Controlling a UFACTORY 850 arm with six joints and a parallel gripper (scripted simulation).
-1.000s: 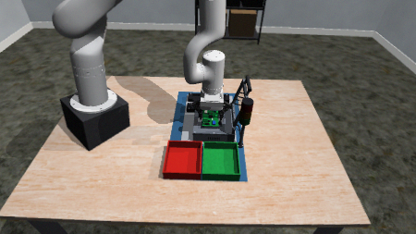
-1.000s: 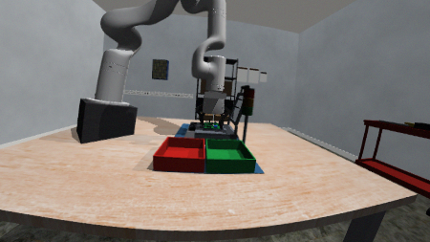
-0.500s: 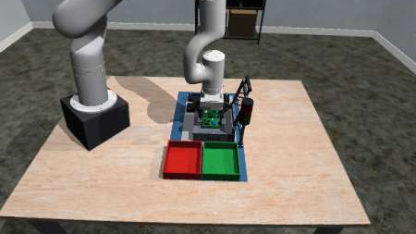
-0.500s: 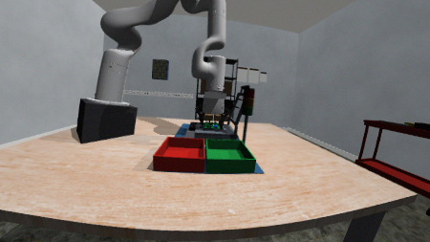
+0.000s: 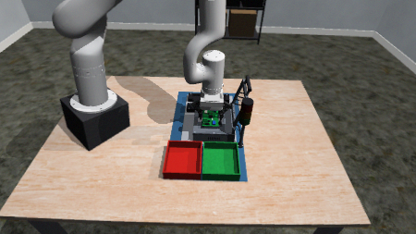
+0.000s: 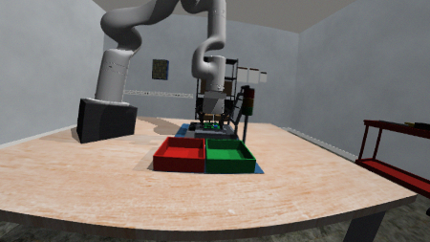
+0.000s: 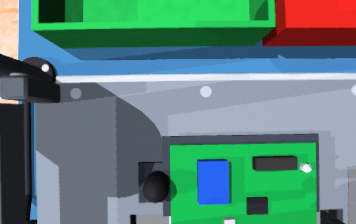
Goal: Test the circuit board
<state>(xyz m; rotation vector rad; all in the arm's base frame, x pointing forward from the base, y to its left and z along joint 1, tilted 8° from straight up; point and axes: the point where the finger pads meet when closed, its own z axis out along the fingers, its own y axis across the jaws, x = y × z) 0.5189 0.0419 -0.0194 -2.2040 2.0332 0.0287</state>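
Open gripper (image 5: 212, 113) just above circuit board (image 7: 243, 182)

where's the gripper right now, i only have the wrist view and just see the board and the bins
Observer: The gripper hangs directly above the tester, fingers open, holding nothing.
Operator: is the lid down yet
Observer: No, the lid frame stands raised at the tester's right side in the top view.
Operator: signal light showing a colour
Observer: The signal light beside that frame looks dark; neither green nor red is clearly lit.
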